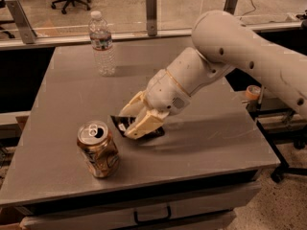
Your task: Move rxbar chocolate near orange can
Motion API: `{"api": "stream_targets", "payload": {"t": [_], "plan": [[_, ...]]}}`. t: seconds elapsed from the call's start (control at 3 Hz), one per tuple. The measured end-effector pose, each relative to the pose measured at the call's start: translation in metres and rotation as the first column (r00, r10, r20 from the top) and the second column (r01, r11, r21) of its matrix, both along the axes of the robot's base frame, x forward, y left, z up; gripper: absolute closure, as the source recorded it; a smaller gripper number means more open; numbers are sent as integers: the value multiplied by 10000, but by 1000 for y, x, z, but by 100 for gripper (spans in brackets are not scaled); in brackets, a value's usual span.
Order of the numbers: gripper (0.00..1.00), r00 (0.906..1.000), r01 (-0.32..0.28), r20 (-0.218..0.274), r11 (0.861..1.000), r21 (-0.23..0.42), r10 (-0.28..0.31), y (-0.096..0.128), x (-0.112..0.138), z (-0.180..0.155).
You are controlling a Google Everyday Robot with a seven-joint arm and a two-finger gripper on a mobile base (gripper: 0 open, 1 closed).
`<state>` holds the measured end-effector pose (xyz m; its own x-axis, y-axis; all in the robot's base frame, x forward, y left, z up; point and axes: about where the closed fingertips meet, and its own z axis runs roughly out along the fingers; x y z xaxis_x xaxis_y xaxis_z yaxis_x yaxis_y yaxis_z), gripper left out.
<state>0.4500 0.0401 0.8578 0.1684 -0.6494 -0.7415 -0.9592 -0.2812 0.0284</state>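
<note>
Counter (216, 143): grey, flat-topped, with a drawer handle (152, 215) below its front edge.

Item 1, rxbar chocolate (117, 121): we record a flat black wrapper with white print, lying low at the counter's middle, somewhat toward the front edge. Its left end shows from between the tool's fingers and its right end shows under them. We cannot tell whether it rests on the surface or sits just above it.

Item 2, orange can (98, 150): upright, with a silver top and pull tab, standing toward the front-left corner. We note it near the bar's left end, not touching it.

Item 3, tool (124, 124): cream-coloured and pointing left toward the can. Its two fingers (144, 122) are closed around the bar, one on the far side and one on the near side. We list it at the counter's middle, just right of the can.

Item 4, arm (230, 56): white, reaching in from the right edge, sloping down to the tool.

Item 5, water bottle (102, 44): clear plastic, upright near the back edge toward the back-left corner, well apart from the can and bar
</note>
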Motion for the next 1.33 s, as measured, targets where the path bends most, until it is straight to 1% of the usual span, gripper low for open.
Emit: {"api": "stream_targets", "payload": {"t": [0.33,0.67,1.33], "plan": [[82,9990,-360,-281,9993,-51,359,9,-10,-5],[59,9981,-473,-399,9987,-180,466,8,-13,-10],[13,9978,-526,-408,9984,-228,516,4,-15,-12]]}}
